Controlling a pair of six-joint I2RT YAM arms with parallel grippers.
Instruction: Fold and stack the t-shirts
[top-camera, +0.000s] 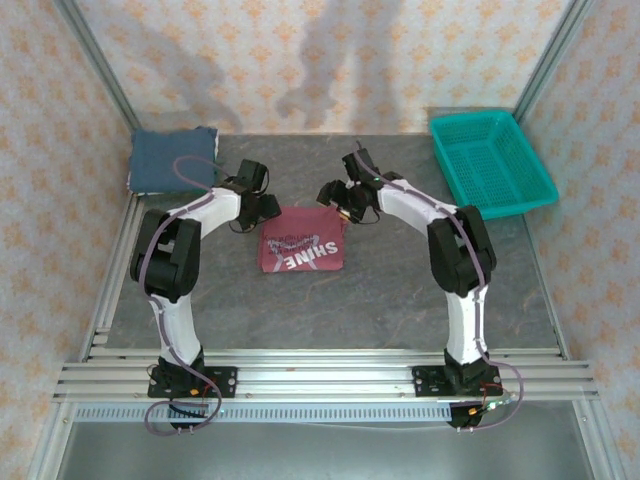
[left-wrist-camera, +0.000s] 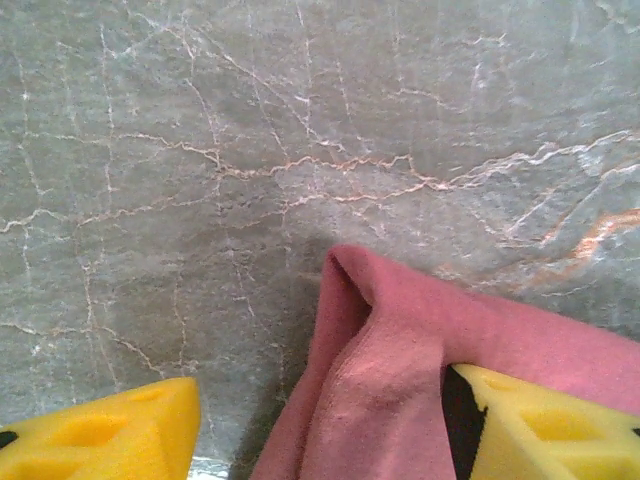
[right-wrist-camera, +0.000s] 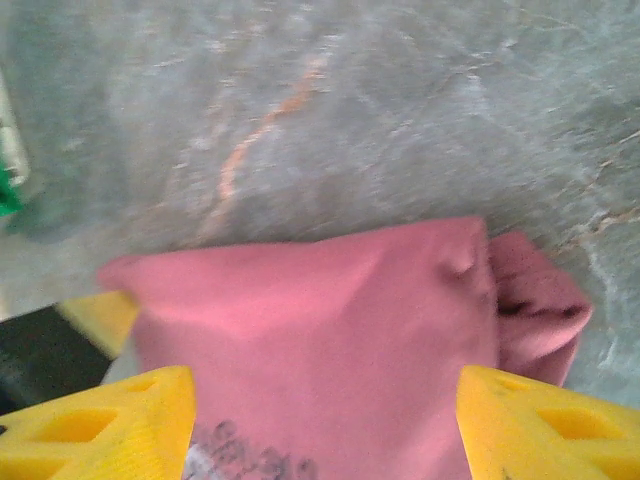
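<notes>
The maroon shirt (top-camera: 303, 242) lies folded in the middle of the surface (top-camera: 400, 300), lettering up, between the two arms. The blue shirt (top-camera: 175, 160) sits folded at the far left corner. The left hand (top-camera: 266, 208) and right hand (top-camera: 338, 203) hover spread at the maroon shirt's far edge, pinching nothing. Cloth bunches against one of the left fingers (left-wrist-camera: 540, 420). I reckon pulling away could drag that corner and undo the fold.

Mid-table, on the grey marbled tabletop (top-camera: 400, 300): folded maroon cloth t-shirt (top-camera: 303, 240). Far left corner: folded dark blue cloth t-shirt (top-camera: 175, 160). Far right: teal plastic mesh basket (top-camera: 492, 160). The left gripper (top-camera: 266, 210) and right gripper (top-camera: 340, 208) flank the maroon shirt's far edge.
</notes>
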